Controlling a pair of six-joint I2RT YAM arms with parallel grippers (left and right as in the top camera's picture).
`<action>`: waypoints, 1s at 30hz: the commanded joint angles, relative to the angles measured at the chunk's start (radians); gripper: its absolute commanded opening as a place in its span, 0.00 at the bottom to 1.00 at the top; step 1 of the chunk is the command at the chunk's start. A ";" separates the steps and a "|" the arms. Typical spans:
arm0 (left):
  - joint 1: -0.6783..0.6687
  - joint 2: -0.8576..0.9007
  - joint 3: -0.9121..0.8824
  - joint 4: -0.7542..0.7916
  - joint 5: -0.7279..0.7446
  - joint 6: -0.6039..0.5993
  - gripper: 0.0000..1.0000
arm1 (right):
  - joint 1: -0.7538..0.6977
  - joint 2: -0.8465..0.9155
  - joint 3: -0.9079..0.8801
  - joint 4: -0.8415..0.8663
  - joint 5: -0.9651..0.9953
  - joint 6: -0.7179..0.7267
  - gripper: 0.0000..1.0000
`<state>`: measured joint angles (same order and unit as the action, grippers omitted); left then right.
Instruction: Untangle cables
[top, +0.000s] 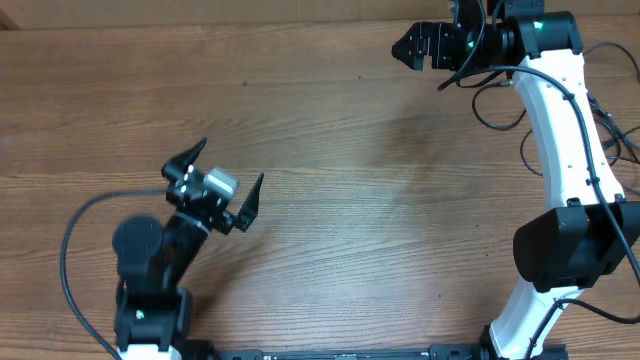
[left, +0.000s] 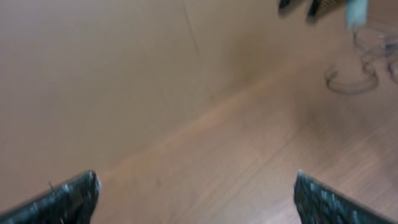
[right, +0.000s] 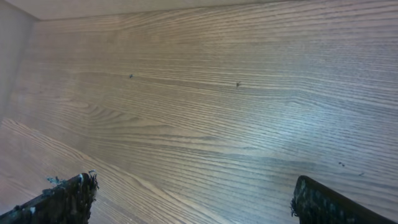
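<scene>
Thin black cables (top: 487, 122) lie in loose loops on the wooden table at the far right, beside the right arm; more strands (top: 612, 128) trail behind that arm. The left wrist view shows them blurred as loops (left: 349, 86) at the top right. My left gripper (top: 232, 162) is open and empty at the near left, far from the cables. Its fingers (left: 196, 177) frame bare wood. My right gripper (top: 402, 48) is open and empty at the far edge, left of the cables. Its fingers (right: 195, 179) also show only bare wood between them.
The white right arm (top: 560, 130) stretches from the near right corner to the far edge, over part of the cables. A thick black wire (top: 68, 240) loops beside the left arm's base. A tan wall (left: 93, 74) rises behind the table.
</scene>
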<state>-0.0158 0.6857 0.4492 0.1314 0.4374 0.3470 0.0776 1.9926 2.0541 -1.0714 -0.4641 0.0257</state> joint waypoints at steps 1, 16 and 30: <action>0.048 -0.118 -0.142 0.134 0.035 -0.122 1.00 | 0.000 -0.034 -0.006 0.003 -0.001 -0.003 1.00; 0.140 -0.413 -0.412 0.159 -0.083 -0.319 0.99 | 0.000 -0.034 -0.006 0.003 -0.001 -0.003 1.00; 0.139 -0.666 -0.444 -0.201 -0.300 -0.414 0.99 | 0.000 -0.034 -0.006 0.003 -0.001 -0.003 1.00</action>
<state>0.1188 0.0799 0.0090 -0.0433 0.2123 -0.0402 0.0776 1.9926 2.0541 -1.0710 -0.4641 0.0257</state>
